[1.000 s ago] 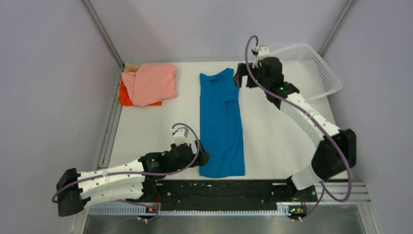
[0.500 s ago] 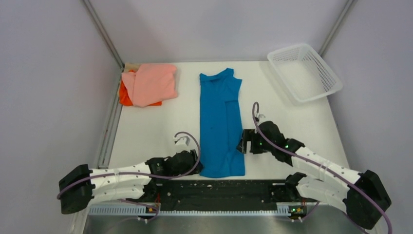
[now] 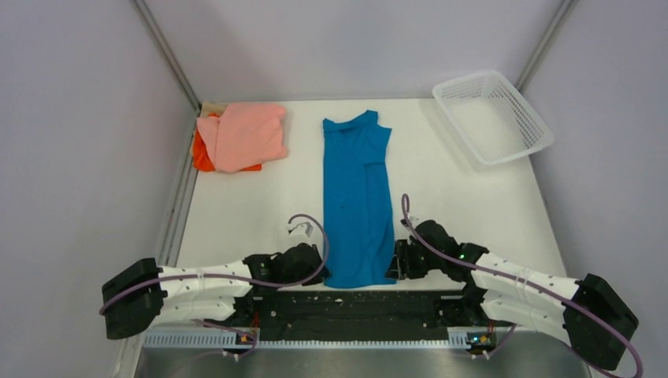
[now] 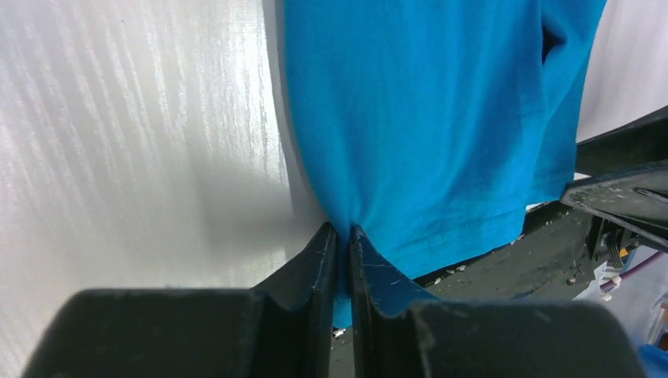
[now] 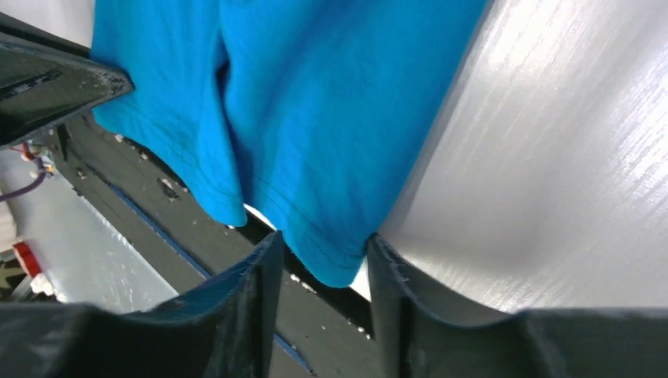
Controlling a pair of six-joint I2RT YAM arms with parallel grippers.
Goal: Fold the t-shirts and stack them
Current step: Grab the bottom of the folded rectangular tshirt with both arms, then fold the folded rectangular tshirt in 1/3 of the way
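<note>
The bright blue t-shirt (image 3: 358, 197) lies folded into a long strip down the middle of the table, collar at the far end. My left gripper (image 3: 323, 265) is at its near left corner, shut on a pinch of the hem (image 4: 343, 236). At the near right corner sits my right gripper (image 3: 396, 265). Its jaws stand apart with the hem corner (image 5: 331, 264) between them, the cloth touching the right finger (image 5: 386, 268). The salmon-pink t-shirt (image 3: 244, 134) lies folded on top of the orange t-shirt (image 3: 202, 156) at the far left.
A white mesh basket (image 3: 492, 118) stands at the far right corner. A black rail (image 3: 362, 303) runs along the near edge right under the blue hem. Grey walls close in the table on both sides.
My right arm swung from the shirt's far end by the basket down to its near right corner, jaws narrowing. The left gripper slid nearer and closed on the hem.
</note>
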